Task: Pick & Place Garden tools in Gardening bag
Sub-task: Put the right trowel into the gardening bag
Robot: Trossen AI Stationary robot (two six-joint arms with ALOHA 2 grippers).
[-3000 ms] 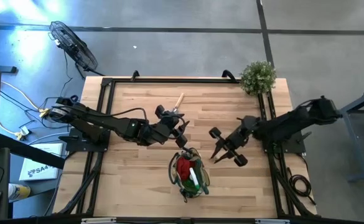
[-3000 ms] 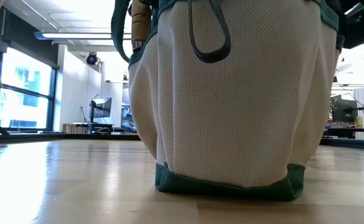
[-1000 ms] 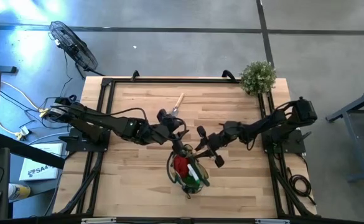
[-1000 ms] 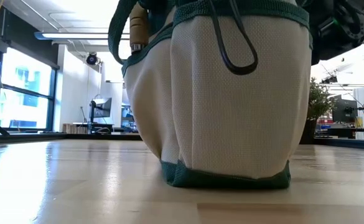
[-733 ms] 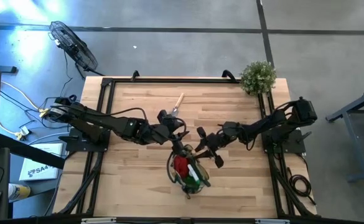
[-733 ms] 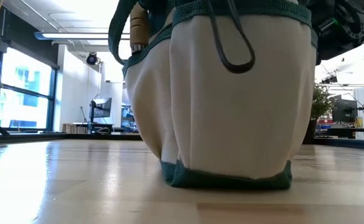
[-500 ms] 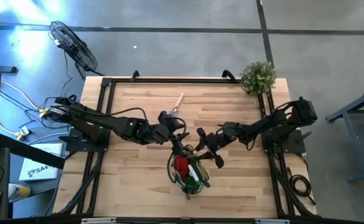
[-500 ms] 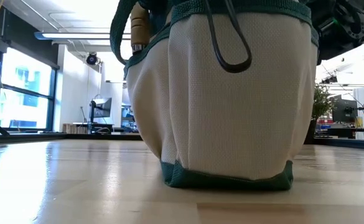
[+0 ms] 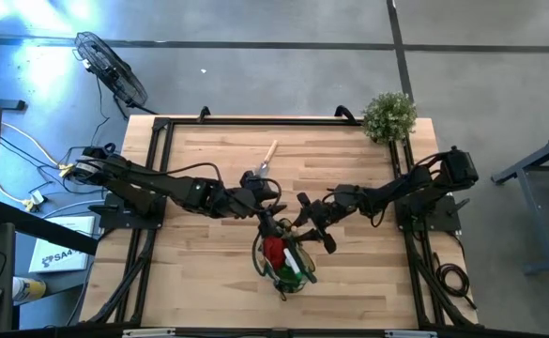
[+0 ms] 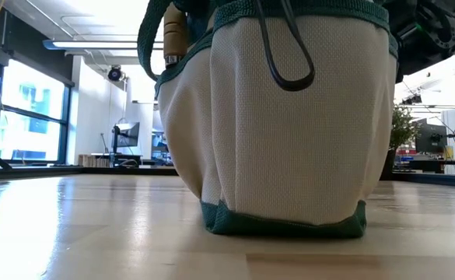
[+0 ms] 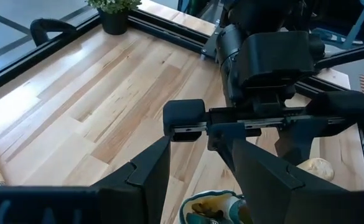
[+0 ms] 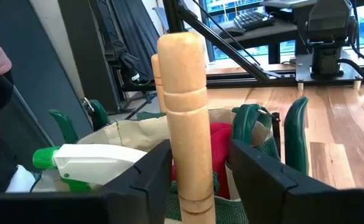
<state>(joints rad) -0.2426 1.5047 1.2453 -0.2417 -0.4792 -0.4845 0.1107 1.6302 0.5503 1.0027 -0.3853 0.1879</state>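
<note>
From above, the gardening bag [image 9: 284, 259] sits near the front middle of the wooden table [image 9: 208, 253], with a red piece [image 9: 276, 250] and a green-and-white spray bottle [image 9: 293, 272] showing inside it. Both arms reach in over its back rim: the left gripper [image 9: 272, 222] from the left, the right gripper [image 9: 304, 228] from the right. A wooden-handled tool [image 9: 268, 154] lies alone farther back on the table, and a potted plant [image 9: 388, 115] stands at the far right corner.

From table height, the bag [image 10: 289, 132] fills the frame, upright, its green base flat on the wood; a pale wooden handle [image 10: 173, 35] sticks up at its left rim.

The left wrist camera looks past its own parted fingers [image 11: 147, 171], with nothing between them, at the right arm's gripper [image 11: 251, 118] opposite.

The right wrist camera shows a pale wooden handle [image 12: 185, 118] standing upright between its fingers [image 12: 145, 171]; I cannot tell if they still pinch it. Behind sit the spray bottle [image 12: 91, 163], the red piece [image 12: 220, 149] and green handles [image 12: 294, 140].
</note>
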